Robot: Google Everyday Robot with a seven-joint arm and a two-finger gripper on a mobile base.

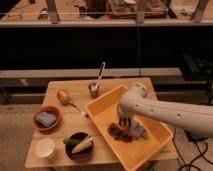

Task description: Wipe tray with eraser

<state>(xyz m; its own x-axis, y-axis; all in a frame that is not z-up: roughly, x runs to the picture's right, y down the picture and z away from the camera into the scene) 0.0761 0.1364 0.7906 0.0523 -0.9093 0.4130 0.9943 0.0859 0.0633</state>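
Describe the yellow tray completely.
The tray is a large, deep, yellow-orange rectangular bin, plastic by its look, with sloping walls. It stands upright on the right side of the wooden table as seen, turned diagonally. Inside lie a brown crumb pile and, beside it, a greyish eraser. The pincer reaches down into it, just above the crumbs.

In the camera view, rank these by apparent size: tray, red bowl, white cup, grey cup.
1. tray, largest by far; the tool is inside it by the crumbs.
2. red bowl.
3. white cup, though nearer the camera.
4. grey cup, smallest.
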